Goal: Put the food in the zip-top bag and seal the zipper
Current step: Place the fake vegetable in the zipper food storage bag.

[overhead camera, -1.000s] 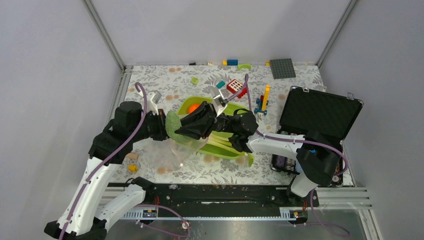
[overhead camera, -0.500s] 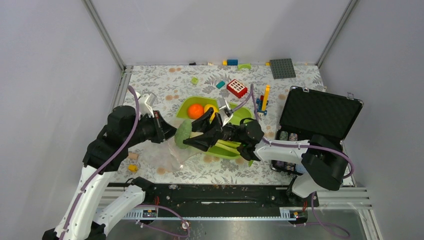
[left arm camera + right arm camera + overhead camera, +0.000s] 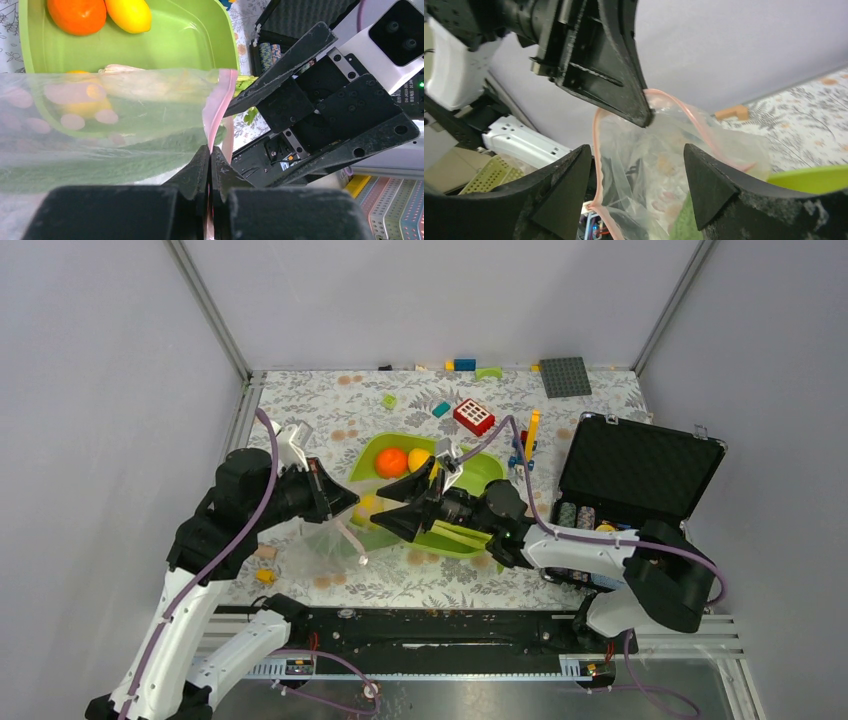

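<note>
tray (image 3: 185, 40): holds leek (image 3: 455, 532), orange (image 3: 75, 15), two yellow fruits (image 3: 129, 14), none bagged yet
bag (image 3: 100, 110): hangs at tray's left edge, mouth open; green blur inside, likely cucumber (image 3: 100, 167)
right gripper (image 3: 636, 150): jaws apart, empty, at bag mouth
left gripper (image 3: 210, 150): clamped on zipper (image 3: 218, 107)
remaining: four foods, then seal

The clear zip-top bag (image 3: 115, 125) sags across the frame's left, mouth gaping, its pinkish zipper (image 3: 218, 107) at centre. The orange-red fruit (image 3: 77, 14) and a yellow fruit (image 3: 129, 14) lie side by side at upper left; another yellow fruit (image 3: 82, 102) shows through the plastic.
</note>
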`<state>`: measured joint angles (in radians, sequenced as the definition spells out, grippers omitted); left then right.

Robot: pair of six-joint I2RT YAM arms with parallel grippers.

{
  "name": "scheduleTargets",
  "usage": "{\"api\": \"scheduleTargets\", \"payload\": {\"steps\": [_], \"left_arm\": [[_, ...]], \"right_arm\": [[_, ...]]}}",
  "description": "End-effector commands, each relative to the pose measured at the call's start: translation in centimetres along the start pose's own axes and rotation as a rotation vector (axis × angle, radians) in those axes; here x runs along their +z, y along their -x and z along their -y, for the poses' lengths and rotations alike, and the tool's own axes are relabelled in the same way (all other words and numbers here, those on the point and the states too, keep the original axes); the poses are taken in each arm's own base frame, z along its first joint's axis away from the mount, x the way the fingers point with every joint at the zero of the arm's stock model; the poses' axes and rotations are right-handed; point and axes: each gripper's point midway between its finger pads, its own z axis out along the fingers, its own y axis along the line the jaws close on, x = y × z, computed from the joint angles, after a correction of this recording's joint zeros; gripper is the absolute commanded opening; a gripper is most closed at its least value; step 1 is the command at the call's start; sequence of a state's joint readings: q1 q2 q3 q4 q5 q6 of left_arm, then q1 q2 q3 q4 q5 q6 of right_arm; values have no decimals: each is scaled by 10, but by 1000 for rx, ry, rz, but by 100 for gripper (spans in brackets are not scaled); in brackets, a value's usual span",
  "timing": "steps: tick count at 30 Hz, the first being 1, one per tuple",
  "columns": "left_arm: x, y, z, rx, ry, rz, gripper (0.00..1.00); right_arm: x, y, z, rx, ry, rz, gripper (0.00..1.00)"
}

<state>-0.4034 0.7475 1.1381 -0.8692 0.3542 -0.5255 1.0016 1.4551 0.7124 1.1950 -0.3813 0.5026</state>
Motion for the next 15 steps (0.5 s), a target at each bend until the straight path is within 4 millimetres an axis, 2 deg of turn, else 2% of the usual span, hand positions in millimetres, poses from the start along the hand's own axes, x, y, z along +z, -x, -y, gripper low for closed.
{"api": "scheduleTargets", "payload": {"steps": [1,7,9,12,15], "left_arm": [[-1,18,13,17,-50,70,0],[2,20,9,15,-30,78,0],[3,21,6,16,-18,84,0],[5,20,0,14,6,87,0],[7,21,-3,16,20,90,0]], "right_arm": [[-10,3,14,-71,-129,-53,76],[-24,14,25,-45,-297,-133,78],[-38,14,38,-24,-431,-191,78],[-71,7,57,-19,-631,-288,78],[-97,2,69,-23,-765,-355,76]]}}
